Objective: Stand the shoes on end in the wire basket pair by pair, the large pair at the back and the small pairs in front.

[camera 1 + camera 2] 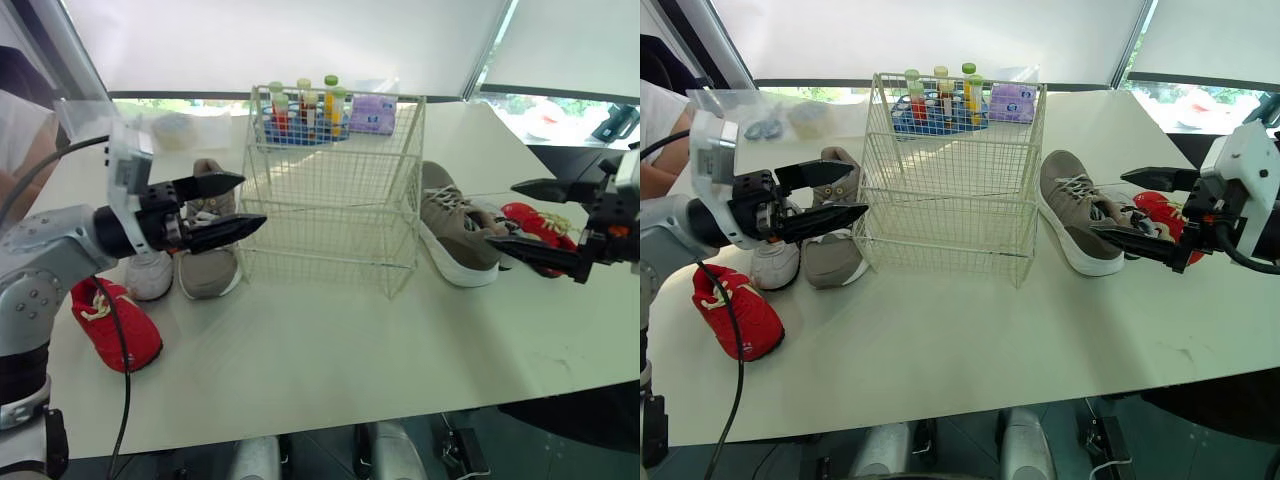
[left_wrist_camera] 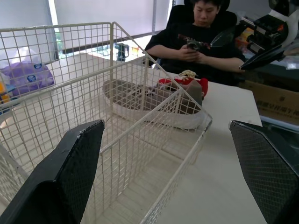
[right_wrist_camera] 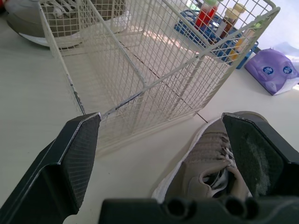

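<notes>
Where cream wire basket (image 1: 330,215) stands, taupe white-soled shoes (image 1: 455,232), small red shoes (image 1: 116,322)

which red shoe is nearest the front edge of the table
The red shoe on the robot's left, in front of the white shoe; the other red shoe lies farther back, on the right.

The left arm (image 1: 50,250) extended from the bench's (image 1: 330,340) left edge, with the left tool (image 1: 250,200) level above the surface, fingers apart and empty. The right arm (image 1: 1245,190) extended from the right edge, with the right tool (image 1: 502,213) also spread wide, empty and pointing inward.
</notes>
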### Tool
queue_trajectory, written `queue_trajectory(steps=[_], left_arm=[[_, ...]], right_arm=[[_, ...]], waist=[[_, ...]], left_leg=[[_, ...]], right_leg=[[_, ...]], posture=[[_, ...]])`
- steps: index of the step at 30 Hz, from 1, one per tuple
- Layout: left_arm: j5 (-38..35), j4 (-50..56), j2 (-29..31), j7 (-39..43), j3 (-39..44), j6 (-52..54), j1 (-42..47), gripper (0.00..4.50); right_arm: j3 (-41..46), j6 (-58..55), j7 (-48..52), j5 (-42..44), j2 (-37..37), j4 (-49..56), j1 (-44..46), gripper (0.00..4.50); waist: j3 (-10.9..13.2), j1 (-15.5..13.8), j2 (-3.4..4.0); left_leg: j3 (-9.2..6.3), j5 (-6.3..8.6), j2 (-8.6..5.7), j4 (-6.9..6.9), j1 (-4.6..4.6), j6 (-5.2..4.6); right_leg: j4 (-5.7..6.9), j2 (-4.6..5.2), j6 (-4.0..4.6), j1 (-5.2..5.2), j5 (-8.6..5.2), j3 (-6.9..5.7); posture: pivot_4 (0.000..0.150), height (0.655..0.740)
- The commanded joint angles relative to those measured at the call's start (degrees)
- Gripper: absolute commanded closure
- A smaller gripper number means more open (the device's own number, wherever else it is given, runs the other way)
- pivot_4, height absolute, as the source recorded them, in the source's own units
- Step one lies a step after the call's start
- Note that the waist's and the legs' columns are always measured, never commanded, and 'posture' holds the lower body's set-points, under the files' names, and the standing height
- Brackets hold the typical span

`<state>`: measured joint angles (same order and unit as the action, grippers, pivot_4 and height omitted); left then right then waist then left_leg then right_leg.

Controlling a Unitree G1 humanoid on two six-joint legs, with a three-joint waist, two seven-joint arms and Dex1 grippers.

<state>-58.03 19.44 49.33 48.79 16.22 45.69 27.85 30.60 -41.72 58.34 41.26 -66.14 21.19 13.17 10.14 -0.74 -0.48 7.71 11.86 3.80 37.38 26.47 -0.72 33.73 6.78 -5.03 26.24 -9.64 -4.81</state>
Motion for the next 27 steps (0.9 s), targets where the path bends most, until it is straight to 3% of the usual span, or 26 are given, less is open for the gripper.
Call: queue_trajectory(steps=[1,10,17,26,27], left_arm=[[0.5,0.6,-0.1,0.2,0.3,-0.9,1.3,0.12],[3.5,-1.5,-1.1,2.5,-2.0,-2.2,2.9,0.12],[4.5,-1.4,-0.7,4.7,-1.8,-3.2,2.5,0.12],[5.7,2.4,2.7,10.0,-2.0,-3.9,-2.4,0.12],[5.8,2.5,2.7,9.8,-2.2,-4.0,-2.3,0.03]], right_arm=[[0.7,-0.2,-1.7,1.1,0.6,1.4,1.3,0.00],[-11.9,-0.2,0.1,5.4,1.4,6.5,10.9,0.00],[-34.6,3.4,-0.6,-8.9,6.0,7.3,20.7,0.00],[-47.0,2.8,-3.0,-22.3,11.4,4.2,25.5,0.00],[-48.4,3.5,-3.1,-24.7,11.4,3.4,25.8,0.25]], waist=[[0.0,0.0,0.00],[0.0,0.1,0.00],[0.0,0.1,-0.01],[0.0,-0.1,-0.01],[0.0,0.0,-0.01]], left_leg=[[0.00,0.00,0.00,0.01,0.00,0.00],[-0.03,0.00,0.00,0.10,-0.01,0.00],[-0.03,0.01,0.02,0.20,0.03,0.01],[0.00,0.01,0.02,0.32,0.06,0.02],[-0.01,0.05,0.02,0.33,0.07,0.09]], right_leg=[[0.01,0.00,0.00,0.00,0.00,0.00],[0.21,0.00,0.00,0.03,-0.01,0.00],[0.25,0.01,0.00,0.07,-0.02,0.00],[0.34,0.01,0.00,0.10,-0.02,0.00],[0.34,0.01,0.00,0.09,-0.02,0.00]], posture=[[0.150,0.7400],[0.150,0.7400],[0.150,0.7400],[0.150,0.7400],[0.150,0.7400]])
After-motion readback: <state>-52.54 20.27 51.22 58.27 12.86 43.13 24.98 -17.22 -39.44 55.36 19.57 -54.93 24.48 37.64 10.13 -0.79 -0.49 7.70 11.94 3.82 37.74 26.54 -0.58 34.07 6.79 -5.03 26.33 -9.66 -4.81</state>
